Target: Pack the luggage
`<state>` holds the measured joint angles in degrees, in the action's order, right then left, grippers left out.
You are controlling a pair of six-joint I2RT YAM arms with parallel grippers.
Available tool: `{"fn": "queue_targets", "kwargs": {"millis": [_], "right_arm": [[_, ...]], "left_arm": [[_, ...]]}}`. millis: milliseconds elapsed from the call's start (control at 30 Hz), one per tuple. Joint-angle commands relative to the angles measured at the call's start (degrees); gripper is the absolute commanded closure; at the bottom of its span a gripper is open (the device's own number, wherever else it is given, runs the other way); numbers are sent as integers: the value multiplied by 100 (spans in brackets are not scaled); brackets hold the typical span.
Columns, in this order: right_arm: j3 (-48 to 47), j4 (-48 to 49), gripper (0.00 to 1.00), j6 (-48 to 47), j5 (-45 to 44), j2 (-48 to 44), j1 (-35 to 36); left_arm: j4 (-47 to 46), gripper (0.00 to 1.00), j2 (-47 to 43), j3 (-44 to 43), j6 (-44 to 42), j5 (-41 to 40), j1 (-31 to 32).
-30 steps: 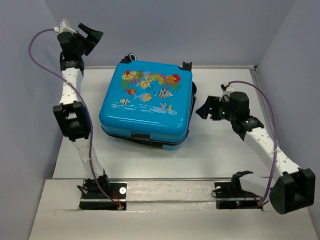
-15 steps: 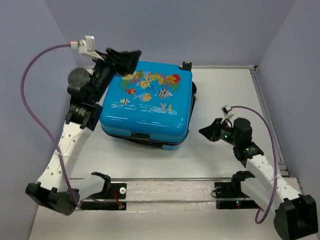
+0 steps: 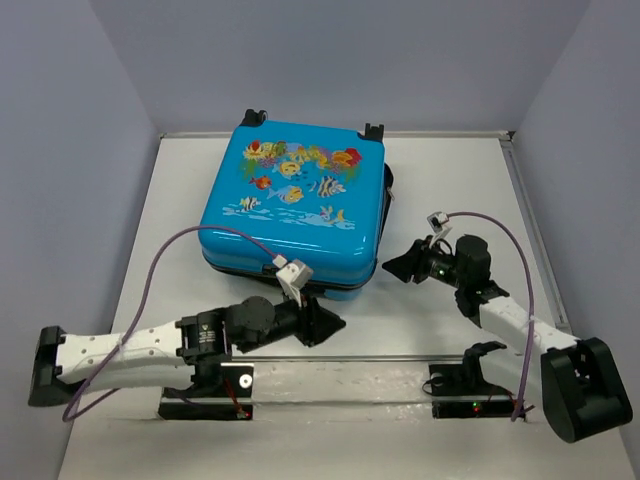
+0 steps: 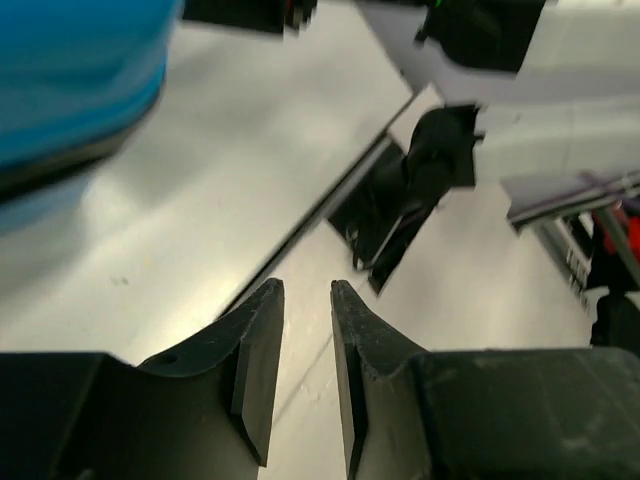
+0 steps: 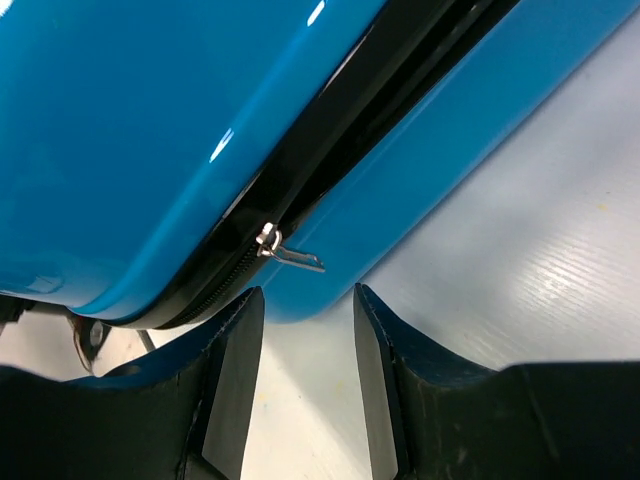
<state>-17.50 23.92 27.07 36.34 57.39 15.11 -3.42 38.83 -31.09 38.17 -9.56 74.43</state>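
The luggage lies flat and closed at the table's middle back, fish print facing up, black wheels at its far edge. My left gripper hovers by the front rail, just off the case's near edge, its jaws a narrow gap apart and empty. A corner of the luggage shows at upper left there. My right gripper points at the case's right front corner. In the right wrist view it is open, and the metal zipper pull hangs from the black zipper seam just beyond its fingertips, not touched.
Grey walls close in the table on the left, back and right. A metal rail with both arm bases runs along the front edge. The right arm's base mount lies ahead of the left gripper. A purple cable loops over each arm.
The left arm swung from the back left, over the case, down to the front rail, and its jaws narrowed. The right gripper shifted slightly toward the case's right front corner.
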Motion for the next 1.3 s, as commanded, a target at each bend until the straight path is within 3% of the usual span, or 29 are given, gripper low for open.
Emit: {"fn": "queue_targets", "kwargs": {"millis": [0, 133, 233, 467, 533, 700, 1000, 1267], "right_arm": [[-69, 982, 53, -412, 514, 456, 132], [88, 1429, 53, -387, 611, 554, 132], [194, 1764, 52, -308, 673, 624, 132], [1, 1932, 51, -676, 847, 1073, 132], [-113, 1836, 51, -720, 1015, 1196, 132], [-236, 1695, 51, -958, 936, 1248, 132], [-562, 1624, 52, -1195, 1323, 1714, 132], [-588, 2406, 63, -1160, 1060, 2259, 132]], "left_arm": [[-431, 64, 168, 585, 664, -1390, 975], [-328, 64, 239, 1323, 1331, -1740, 1082], [-440, 58, 125, 1605, 1526, -2076, 846], [-1238, 55, 133, 1888, 789, -628, -971], [-1345, 55, 378, 1739, 500, -547, -1202], [-1626, 54, 1046, 1422, 252, -450, -1256], [-1785, 55, 1364, 1149, 269, -520, -1265], [-1363, 55, 1356, 921, 234, -775, -1361]]}}
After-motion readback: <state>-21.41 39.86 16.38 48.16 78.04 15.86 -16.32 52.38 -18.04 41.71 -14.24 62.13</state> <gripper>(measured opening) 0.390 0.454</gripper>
